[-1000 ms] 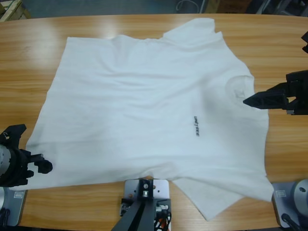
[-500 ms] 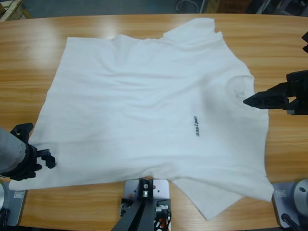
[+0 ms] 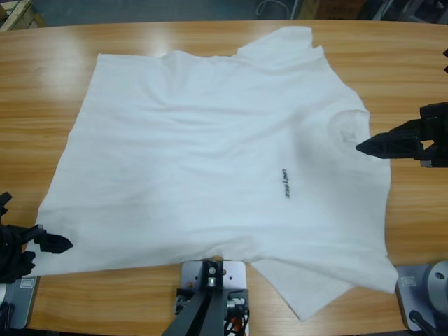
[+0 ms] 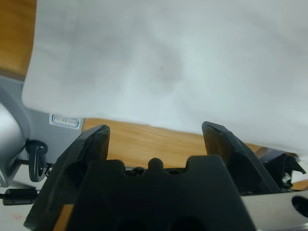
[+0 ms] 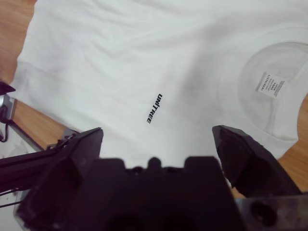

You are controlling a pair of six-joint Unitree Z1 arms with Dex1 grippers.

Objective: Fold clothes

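The wooden table (image 3: 56, 84) carries the white T-shirt (image 3: 210, 154) spread flat and face up, collar toward the high view's right edge and hem toward its left, covering most of the middle; a small line of dark letters (image 3: 284, 183) sits on the chest. The right gripper (image 3: 371, 146) hangs just beside the collar, jaws spread wide and holding nothing; the left gripper (image 3: 49, 243) is at the hem's near corner, jaws likewise parted, empty.
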